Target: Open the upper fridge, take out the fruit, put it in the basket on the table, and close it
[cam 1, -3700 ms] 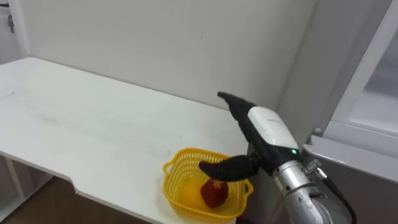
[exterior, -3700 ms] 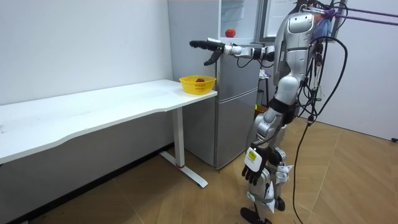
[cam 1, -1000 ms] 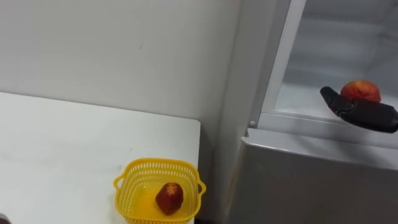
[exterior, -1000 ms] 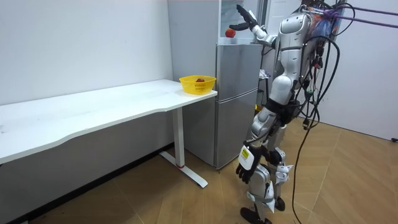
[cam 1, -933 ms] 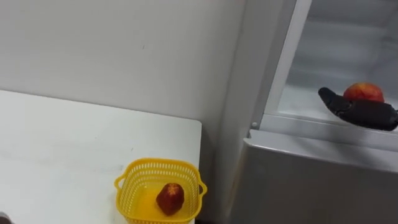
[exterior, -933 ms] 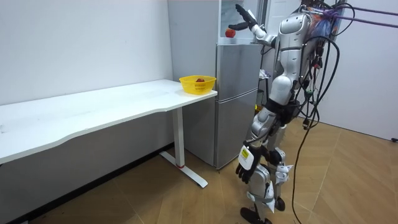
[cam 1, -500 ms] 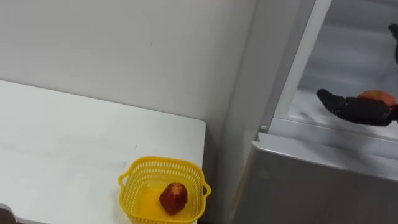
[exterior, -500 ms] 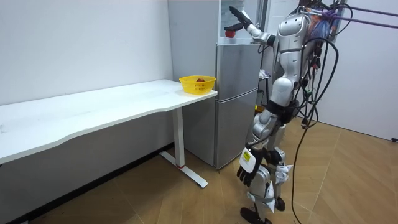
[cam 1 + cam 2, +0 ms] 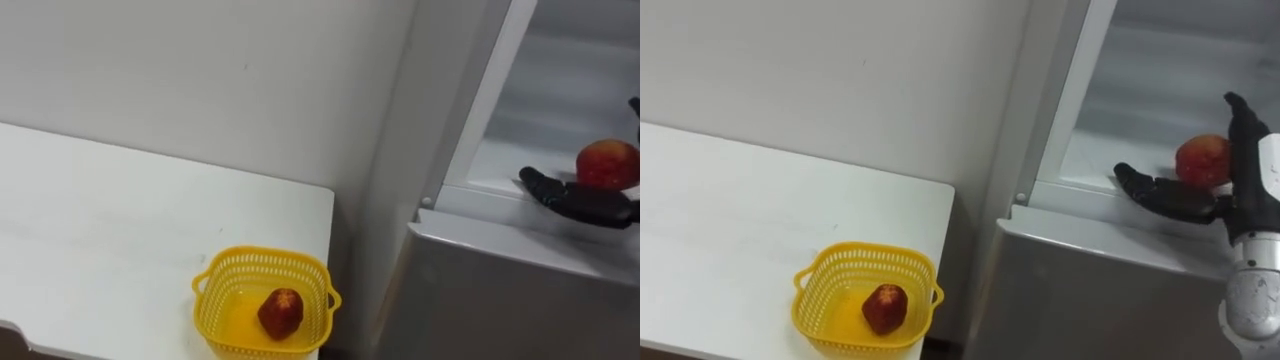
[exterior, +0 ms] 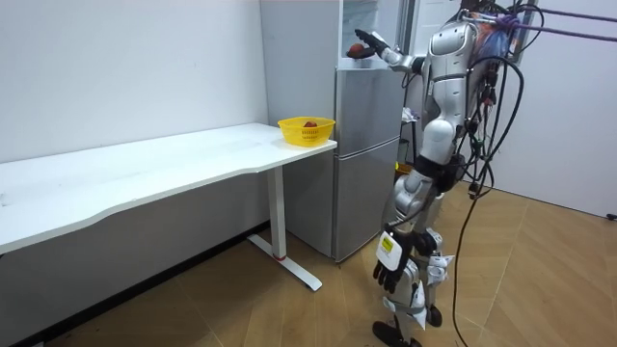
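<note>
The robot stands in front of the grey fridge (image 10: 366,154), beside the end of the white table (image 9: 720,200). Its right hand (image 9: 1212,207) reaches into the open upper compartment, thumb stretched low and fingers (image 9: 1240,130) upright, spread open around a red apple (image 9: 1202,160) on the white shelf (image 9: 1110,150); I cannot tell whether they touch it. The left hand (image 10: 390,265) hangs loose by the leg. On the table corner a yellow basket (image 9: 865,255) holds another red fruit (image 9: 883,307)

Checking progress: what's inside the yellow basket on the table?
One red fruit lies in the yellow basket; nothing else shows. The basket floor beneath the fruit is hidden.
</note>
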Robot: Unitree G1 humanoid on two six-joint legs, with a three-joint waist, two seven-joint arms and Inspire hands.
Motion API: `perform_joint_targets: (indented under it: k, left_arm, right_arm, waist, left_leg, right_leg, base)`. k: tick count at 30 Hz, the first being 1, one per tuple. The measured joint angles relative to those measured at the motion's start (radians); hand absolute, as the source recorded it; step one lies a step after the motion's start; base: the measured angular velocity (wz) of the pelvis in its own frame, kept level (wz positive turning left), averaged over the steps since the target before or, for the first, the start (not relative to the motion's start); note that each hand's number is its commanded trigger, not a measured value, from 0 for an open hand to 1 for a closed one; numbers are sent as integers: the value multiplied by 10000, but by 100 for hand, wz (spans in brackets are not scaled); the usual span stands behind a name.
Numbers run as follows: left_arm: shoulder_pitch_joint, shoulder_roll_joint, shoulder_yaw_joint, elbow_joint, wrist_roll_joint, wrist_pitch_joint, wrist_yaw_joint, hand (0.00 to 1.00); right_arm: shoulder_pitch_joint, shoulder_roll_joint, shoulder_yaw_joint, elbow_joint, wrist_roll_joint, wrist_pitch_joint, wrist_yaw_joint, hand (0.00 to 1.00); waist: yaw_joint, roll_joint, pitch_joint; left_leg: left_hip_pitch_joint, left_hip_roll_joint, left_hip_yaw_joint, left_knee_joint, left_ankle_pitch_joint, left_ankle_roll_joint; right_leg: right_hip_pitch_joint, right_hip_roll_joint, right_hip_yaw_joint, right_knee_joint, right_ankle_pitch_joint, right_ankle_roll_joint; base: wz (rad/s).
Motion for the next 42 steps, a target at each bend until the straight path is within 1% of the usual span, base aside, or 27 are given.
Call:
perform_joint_targets:
  k: [1,2,3,5,7,9,11,13,16,17,21,22,25,27,30,32,33,34,35,36,42]
  left_arm:
    - [-74,0,-3,-1,1,0,-3,0]
    - [-153,0,-15,-3,2,-3,-15,0]
    - [-190,7,-44,-2,3,-2,-14,0]
    - [-275,15,-82,-11,-7,-6,-9,0]
    - [-430,24,-71,-11,-7,0,-7,0]
    - [-445,27,-78,-48,-78,-1,-4,0]
    - [-548,35,-71,-98,-83,-6,-4,0]
    - [-527,39,-82,-121,-92,-17,-4,0]
    - [-552,42,-176,-93,-93,-28,1,0]
    - [-550,41,-185,-73,-105,-29,1,0]
    - [-536,41,-184,29,-106,-28,0,0]
    - [-536,41,-183,73,-105,-25,0,0]
    - [-515,38,-187,79,-107,-12,-8,0]
    - [-468,35,-273,79,-107,5,-19,0]
    - [-427,32,-284,73,-107,57,-51,0]
    - [-436,32,-289,72,-108,151,-55,0]
    - [-435,32,-293,72,-108,169,-54,0]
    - [-433,33,-314,73,-108,198,-54,0]
    - [-423,34,-360,73,-108,202,-53,0]
    - [-422,34,-377,73,-108,202,-53,0]
    - [-425,34,-394,70,-110,202,-53,0]
  right_arm:
    - [-162,-144,105,208,0,-47,-15,0]
    - [-259,-267,127,286,-4,-59,-15,0]
    - [-267,-322,149,296,-12,-63,-16,0]
    - [-267,-397,201,304,-5,-82,-16,0]
    - [-289,-420,199,304,67,-85,-15,0]
    - [-344,-420,200,303,266,-93,33,0]
    - [-348,-420,200,304,434,-80,90,0]
    - [-376,-422,200,304,613,-86,139,0]
    - [-376,-422,201,319,972,-105,222,0]
    - [-388,-422,201,446,1142,-203,256,0]
    - [-478,-423,200,714,1427,-292,434,0]
    - [-529,-424,201,824,1486,-296,514,0]
    - [-660,-436,218,1064,1687,-283,771,0]
    - [-918,-464,456,1455,1981,-279,913,0]
    - [-1211,-488,545,2022,2462,-245,1340,0]
    - [-1286,-613,731,2175,2750,-230,1560,0]
    - [-1339,-660,825,2251,2793,-227,1634,25]
    - [-1466,-681,905,2379,2831,-210,1786,58]
    - [-1571,-682,923,2527,2830,-199,1939,83]
    - [-1598,-682,933,2560,2828,-186,1984,100]
    - [-1648,-684,953,2702,2830,-176,2184,100]
  waist:
    - [18,17,26]
    - [21,10,72]
    - [24,9,78]
    - [22,0,76]
    - [24,-11,65]
    - [1,5,74]
    - [-9,19,64]
    - [2,16,35]
    - [13,38,39]
    - [10,55,50]
    - [9,87,45]
    - [3,122,47]
    - [11,131,20]
    - [4,163,4]
    - [8,165,-6]
    - [49,169,-6]
    - [51,170,-5]
    - [50,174,-2]
    - [62,178,2]
    - [67,179,2]
    - [78,200,22]
  left_leg:
    - [-60,6,-1,39,0,-1]
    - [-85,13,-1,69,-1,-1]
    - [-97,15,0,74,-1,-2]
    - [-150,25,36,95,-2,-3]
    - [-267,33,53,108,0,-3]
    - [-295,34,55,129,1,-4]
    - [-359,33,55,138,1,-3]
    - [-383,32,56,134,11,-6]
    - [-370,28,58,128,13,-3]
    - [-370,29,57,135,13,-3]
    - [-372,37,57,146,12,-3]
    - [-373,38,58,146,11,-4]
    - [-373,40,59,149,11,-5]
    - [-375,39,60,165,11,-5]
    - [-365,36,60,170,16,-3]
    - [-347,37,68,181,22,-1]
    - [-339,38,75,181,23,-1]
    - [-313,43,98,181,25,-1]
    - [-280,47,121,179,25,-1]
    - [-267,48,126,178,24,-1]
    - [-205,48,141,175,24,0]
  right_leg:
    - [-51,4,9,6,3,-5]
    - [-52,7,7,5,4,-7]
    - [-57,9,5,2,4,-7]
    - [-88,11,2,-1,4,-7]
    - [-224,6,5,36,12,-18]
    - [-249,5,11,46,18,-26]
    - [-311,-3,6,70,18,-26]
    - [-372,-2,61,121,18,-26]
    - [-371,-1,79,121,18,-26]
    - [-371,-3,64,121,18,-26]
    - [-369,0,33,120,20,-28]
    - [-367,1,26,119,22,-30]
    - [-360,0,14,122,23,-32]
    - [-350,-5,7,128,25,-35]
    - [-350,-16,2,162,25,-35]
    - [-354,-23,6,196,24,-35]
    - [-353,-25,9,204,24,-36]
    - [-351,-27,17,225,24,-36]
    - [-339,-30,28,246,24,-36]
    - [-331,-32,31,254,24,-36]
    - [-283,-41,31,277,23,-36]
  base:
    - [0]
    - [3]
    - [3]
    - [0]
    - [0]
    - [0]
    - [0]
    - [-2]
    - [0]
    - [0]
    - [0]
    - [0]
    - [0]
    - [0]
    - [0]
    - [0]
    - [-3]
    - [-5]
    - [-5]
    - [-3]
    - [0]
